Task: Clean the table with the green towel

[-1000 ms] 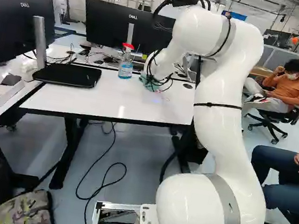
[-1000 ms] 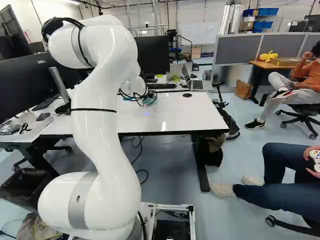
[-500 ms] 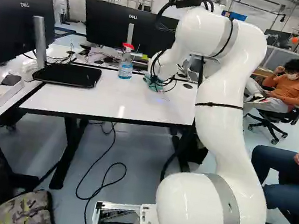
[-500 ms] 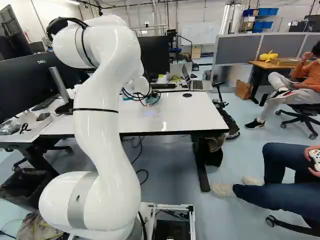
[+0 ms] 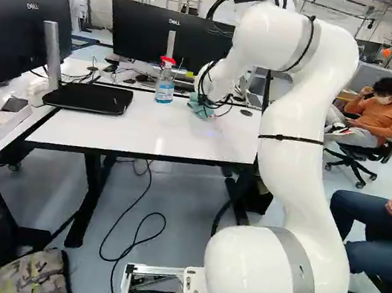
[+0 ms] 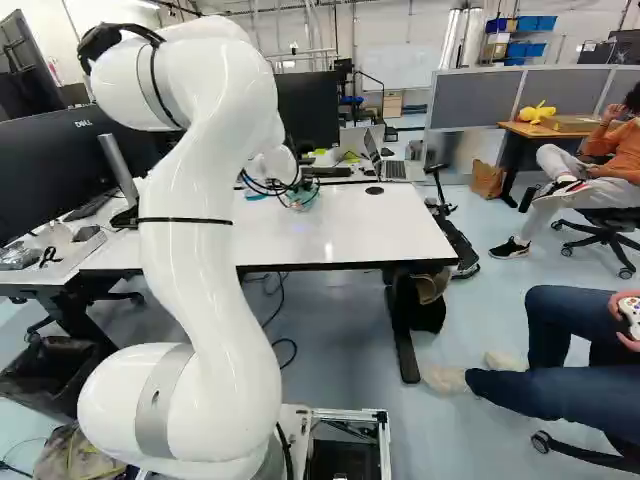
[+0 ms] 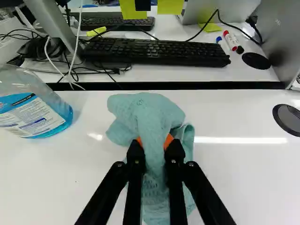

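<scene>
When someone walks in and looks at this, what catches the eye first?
Probably the big white arm, rising right of the middle in the left base view and reaching over the white table. At its end, the black gripper pinches a crumpled blue-green towel against the tabletop. Next might come the spray bottle with its red top and blue liquid, standing beside the towel.

Brand logos [image 5: 32, 6] on black monitors [image 5: 17, 45]; printed label [image 7: 33, 117] on bottle [image 7: 30, 86]
</scene>
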Controlling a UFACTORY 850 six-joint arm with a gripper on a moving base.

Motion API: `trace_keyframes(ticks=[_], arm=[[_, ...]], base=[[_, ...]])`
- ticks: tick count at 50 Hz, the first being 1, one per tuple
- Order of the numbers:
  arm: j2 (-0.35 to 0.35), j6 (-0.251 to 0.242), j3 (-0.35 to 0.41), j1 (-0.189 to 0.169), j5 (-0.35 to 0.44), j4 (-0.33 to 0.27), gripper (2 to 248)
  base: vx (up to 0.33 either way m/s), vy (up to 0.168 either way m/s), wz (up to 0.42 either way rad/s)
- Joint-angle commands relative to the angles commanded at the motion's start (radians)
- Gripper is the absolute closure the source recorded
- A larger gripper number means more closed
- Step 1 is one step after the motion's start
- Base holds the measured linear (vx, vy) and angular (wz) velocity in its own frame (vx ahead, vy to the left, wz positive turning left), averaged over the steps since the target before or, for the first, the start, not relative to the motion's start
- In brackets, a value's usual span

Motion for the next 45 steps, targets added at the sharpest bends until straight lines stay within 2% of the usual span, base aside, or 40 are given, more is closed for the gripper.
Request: trace_keyframes(ticks=[45], arm=[[0.109, 0.000, 0.031, 0.039, -0.293, 0.000, 194]], base=[[0.000, 0.000, 0.000]])
